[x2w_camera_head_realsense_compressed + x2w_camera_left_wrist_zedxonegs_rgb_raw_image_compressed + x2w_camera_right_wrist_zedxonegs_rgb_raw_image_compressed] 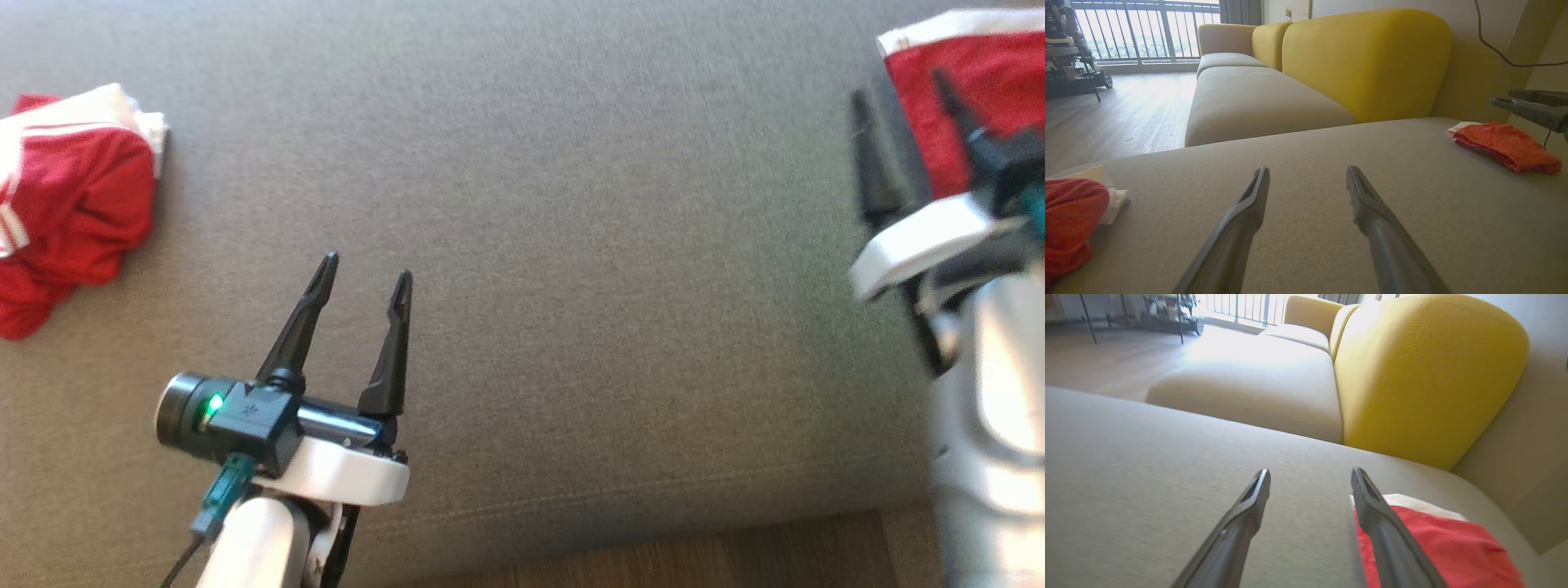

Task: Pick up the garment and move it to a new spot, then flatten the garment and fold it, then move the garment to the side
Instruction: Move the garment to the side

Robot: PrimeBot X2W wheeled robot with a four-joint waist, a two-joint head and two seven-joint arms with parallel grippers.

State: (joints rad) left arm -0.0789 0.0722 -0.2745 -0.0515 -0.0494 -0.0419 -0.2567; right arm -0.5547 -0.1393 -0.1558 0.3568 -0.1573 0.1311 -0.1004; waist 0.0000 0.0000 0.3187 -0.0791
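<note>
Right end effector (898, 84) stands wide open and empty, one finger over the edge of the folded garment (1004, 73) at the cushion's (612, 245) far right; whether they touch is unclear. Left end effector (366, 267), equally spread and empty, is the nearer to the crumpled garment (73, 204), well off to its left.

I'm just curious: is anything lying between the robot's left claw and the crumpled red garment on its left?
Nothing visible does. Just bare grey cushion lies between the open left gripper and the crumpled red garment.
</note>
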